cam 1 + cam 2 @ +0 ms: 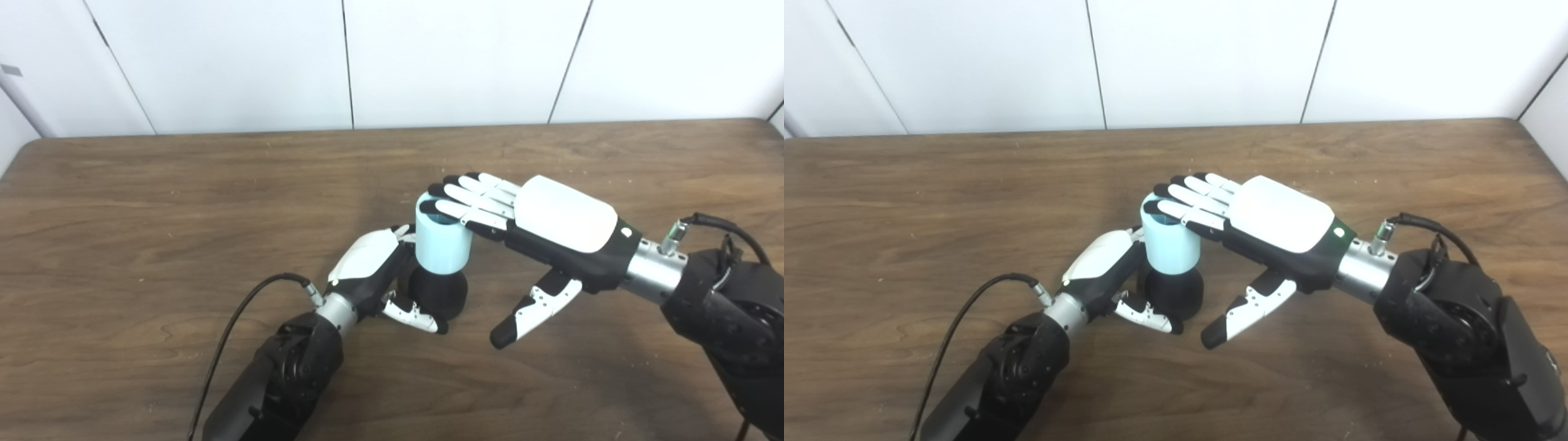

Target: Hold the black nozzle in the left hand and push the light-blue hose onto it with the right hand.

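The black nozzle stands upright on the wooden table, near the middle. The light-blue hose, a short upright tube, sits on top of it. My left hand is shut on the black nozzle, fingers behind it and thumb curled round its front base. My right hand is open: its flat fingers rest on the hose's top rim and its thumb hangs free to the right, touching nothing. In the right eye view the hose and nozzle stand the same way.
A black cable loops from my left wrist over the table. White wall panels stand behind the table's far edge. Nothing else lies on the table.
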Controlling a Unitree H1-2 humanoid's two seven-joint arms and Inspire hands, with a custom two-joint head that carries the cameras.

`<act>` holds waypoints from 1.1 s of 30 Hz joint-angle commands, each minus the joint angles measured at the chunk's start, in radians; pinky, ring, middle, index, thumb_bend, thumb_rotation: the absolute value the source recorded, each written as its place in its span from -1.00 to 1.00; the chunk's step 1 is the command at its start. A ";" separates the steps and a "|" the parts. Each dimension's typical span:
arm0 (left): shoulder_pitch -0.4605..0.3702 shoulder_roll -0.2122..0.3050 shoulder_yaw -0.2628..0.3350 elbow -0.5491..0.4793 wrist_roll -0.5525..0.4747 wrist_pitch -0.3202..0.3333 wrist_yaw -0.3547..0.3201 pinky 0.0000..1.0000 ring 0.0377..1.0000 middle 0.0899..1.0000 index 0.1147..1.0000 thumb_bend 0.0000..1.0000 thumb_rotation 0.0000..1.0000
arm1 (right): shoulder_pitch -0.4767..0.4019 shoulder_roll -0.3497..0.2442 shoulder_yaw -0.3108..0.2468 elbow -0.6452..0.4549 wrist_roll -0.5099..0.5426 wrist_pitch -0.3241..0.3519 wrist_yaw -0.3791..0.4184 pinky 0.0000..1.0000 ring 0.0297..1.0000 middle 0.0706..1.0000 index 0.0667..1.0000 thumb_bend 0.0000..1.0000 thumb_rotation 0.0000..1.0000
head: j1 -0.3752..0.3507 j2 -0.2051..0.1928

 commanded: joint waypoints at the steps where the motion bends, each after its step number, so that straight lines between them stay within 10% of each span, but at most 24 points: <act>1: 0.059 0.045 -0.030 0.090 0.014 0.077 -0.103 1.00 1.00 0.72 -0.17 0.04 -0.91 | -0.034 -0.009 -0.017 -0.033 0.016 0.000 -0.013 1.00 1.00 1.00 0.93 0.33 0.99 | 0.000 0.002; 33: 0.055 0.060 -0.030 0.078 0.013 0.083 -0.123 1.00 1.00 0.72 -0.17 0.04 -0.91 | -0.034 0.011 -0.025 -0.039 0.006 -0.018 -0.024 1.00 1.00 1.00 0.92 0.30 0.98 | 0.009 0.014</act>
